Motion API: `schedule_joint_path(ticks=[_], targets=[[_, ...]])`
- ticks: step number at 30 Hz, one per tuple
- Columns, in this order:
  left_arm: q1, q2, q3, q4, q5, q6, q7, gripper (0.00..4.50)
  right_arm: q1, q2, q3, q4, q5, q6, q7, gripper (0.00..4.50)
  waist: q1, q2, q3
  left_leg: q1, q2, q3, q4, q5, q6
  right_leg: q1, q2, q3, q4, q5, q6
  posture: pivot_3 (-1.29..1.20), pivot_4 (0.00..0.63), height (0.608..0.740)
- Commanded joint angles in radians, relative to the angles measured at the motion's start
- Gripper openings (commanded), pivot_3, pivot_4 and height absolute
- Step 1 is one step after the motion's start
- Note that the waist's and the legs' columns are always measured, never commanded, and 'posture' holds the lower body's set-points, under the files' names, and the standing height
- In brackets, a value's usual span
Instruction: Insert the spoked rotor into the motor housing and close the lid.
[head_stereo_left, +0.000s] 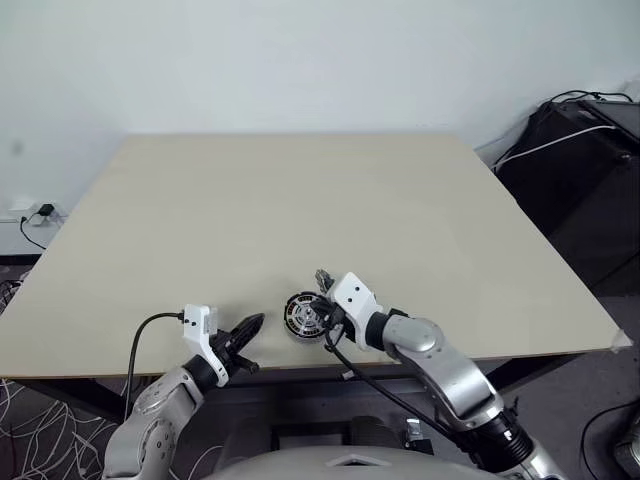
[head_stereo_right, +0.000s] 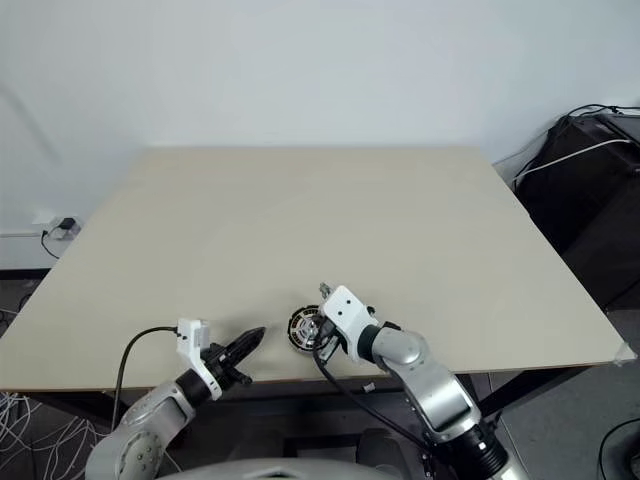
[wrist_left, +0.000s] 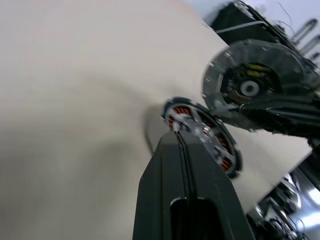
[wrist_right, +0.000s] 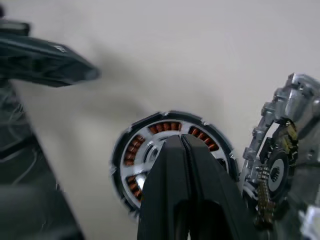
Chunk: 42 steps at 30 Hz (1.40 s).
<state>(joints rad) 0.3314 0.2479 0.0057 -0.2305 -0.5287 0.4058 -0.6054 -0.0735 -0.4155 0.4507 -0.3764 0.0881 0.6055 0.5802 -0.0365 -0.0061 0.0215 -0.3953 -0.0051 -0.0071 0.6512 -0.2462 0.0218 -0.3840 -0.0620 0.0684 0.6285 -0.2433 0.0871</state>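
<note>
Both claws clenched empty: left gripper (head_stereo_left: 256, 322) beside motor housing (head_stereo_left: 301, 316), right gripper (wrist_right: 181, 141) over it. Lid (wrist_right: 280, 165) tilted up, open

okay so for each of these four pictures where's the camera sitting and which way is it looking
Left eye: on the head, looking down over the table; both arms show.
Right eye: beside it, same scene.
Left wrist: along the shut left gripper toward the motor housing.
Right wrist: along the shut right gripper at the housing, the hinged lid beside it.
Shared: both wrist views show housing and lid.
</note>
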Motion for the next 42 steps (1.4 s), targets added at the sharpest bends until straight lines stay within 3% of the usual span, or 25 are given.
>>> schedule_joint_path(ticks=[1,5,8,18,33,36,40,42], targets=[[-0.012,0.026,-0.024,0.007,0.036,-0.022,-0.025,0.00,-0.052,-0.040,0.030,-0.057,0.001,0.032,0.069,0.04,-0.001,0.000,0.000,0.000,0.000,0.000,0.000,0.000,0.000,0.000,0.000,0.000,0.000,0.000,0.000,0.00,0.000,0.740],[-0.004,0.059,-0.056,0.019,0.096,-0.061,-0.042,0.00,-0.110,-0.087,0.095,-0.052,-0.027,0.046,0.134,0.84,0.000,0.000,0.000,0.000,0.000,0.000,0.000,0.000,0.000,0.000,0.000,0.000,0.000,0.000,0.001,0.00,0.000,0.740],[0.005,0.068,-0.070,0.026,0.128,-0.106,-0.056,0.00,-0.145,-0.109,0.135,-0.044,-0.050,0.045,0.165,1.85,0.002,-0.001,0.000,0.000,0.000,0.000,0.000,0.000,0.000,0.000,0.000,0.000,0.000,0.001,-0.001,0.00,0.000,0.740],[0.026,0.091,-0.127,0.072,0.294,-0.337,-0.075,0.00,-0.253,-0.143,0.252,0.011,-0.151,0.047,0.245,1.85,0.010,-0.001,0.001,0.000,0.000,0.000,0.000,0.000,0.000,0.000,-0.001,0.000,0.000,0.001,-0.002,0.00,0.000,0.740],[0.004,0.064,-0.142,0.137,0.302,-0.400,-0.085,0.00,-0.273,-0.136,0.284,0.121,-0.248,0.028,0.274,1.85,0.013,-0.001,0.000,0.000,0.000,-0.001,0.000,0.000,0.001,0.000,-0.001,-0.001,0.000,0.001,-0.002,0.00,0.000,0.740],[0.007,0.058,-0.142,0.141,0.299,-0.400,-0.085,0.00,-0.270,-0.127,0.282,0.127,-0.256,0.024,0.273,1.30,0.013,-0.001,0.000,0.000,0.000,0.000,0.000,0.000,0.001,0.000,-0.001,-0.001,0.000,0.001,-0.002,0.00,0.000,0.740],[0.013,0.049,-0.140,0.145,0.295,-0.398,-0.080,0.00,-0.259,-0.105,0.272,0.133,-0.264,0.022,0.256,0.15,0.012,-0.001,0.000,0.000,0.001,-0.001,0.000,0.000,0.000,0.000,0.000,-0.001,0.000,0.001,-0.001,0.00,0.000,0.740],[0.021,0.044,-0.140,0.143,0.296,-0.400,-0.079,0.00,-0.254,-0.097,0.268,0.132,-0.266,0.024,0.252,0.10,0.012,-0.001,0.000,0.000,0.001,0.000,0.000,0.000,0.000,0.000,-0.001,-0.001,0.000,0.001,-0.001,0.00,0.000,0.740]])
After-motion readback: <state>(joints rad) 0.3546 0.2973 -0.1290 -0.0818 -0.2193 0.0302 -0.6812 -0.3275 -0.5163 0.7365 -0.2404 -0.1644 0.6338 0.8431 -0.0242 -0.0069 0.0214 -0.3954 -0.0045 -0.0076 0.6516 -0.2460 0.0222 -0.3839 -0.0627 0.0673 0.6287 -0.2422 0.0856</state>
